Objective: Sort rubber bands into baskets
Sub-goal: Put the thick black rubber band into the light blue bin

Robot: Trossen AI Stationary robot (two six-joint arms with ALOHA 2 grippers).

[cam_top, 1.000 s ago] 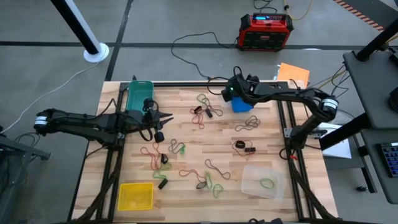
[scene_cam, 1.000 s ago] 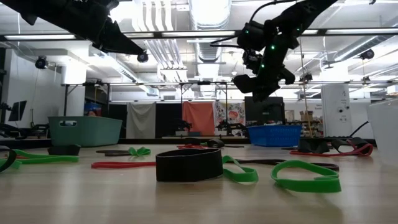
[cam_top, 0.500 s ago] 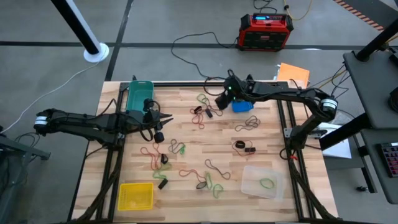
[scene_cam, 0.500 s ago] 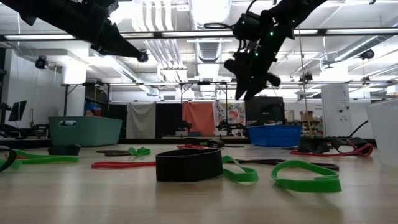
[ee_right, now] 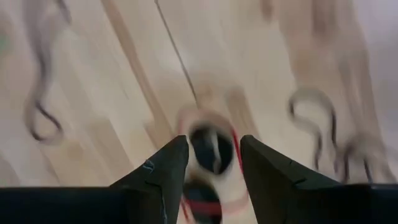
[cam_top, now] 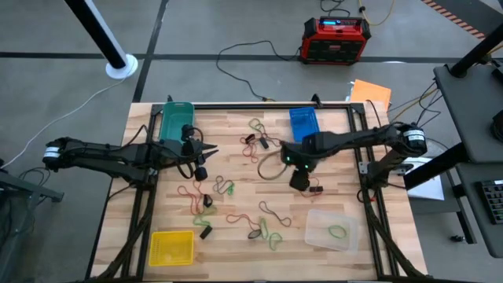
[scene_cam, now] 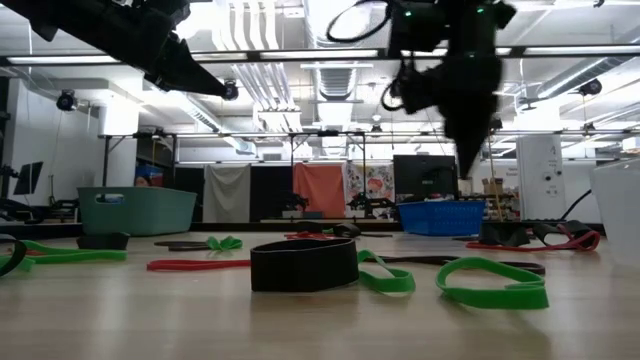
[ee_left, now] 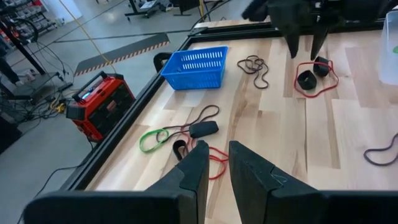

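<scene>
No words, labels, brand names or numbers are showing clearly enough to read in any view. The red-and-black box (cam_top: 336, 39) on the floor beyond the table is displaying a small lit panel, but its characters are too small to make out. The posters in the room behind the table are likewise unreadable.

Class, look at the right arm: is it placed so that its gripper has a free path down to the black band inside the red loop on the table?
Probably yes. The right gripper hangs open directly over the black band with the red loop around it, and nothing lies between them. The left gripper waits far across the table.
</scene>
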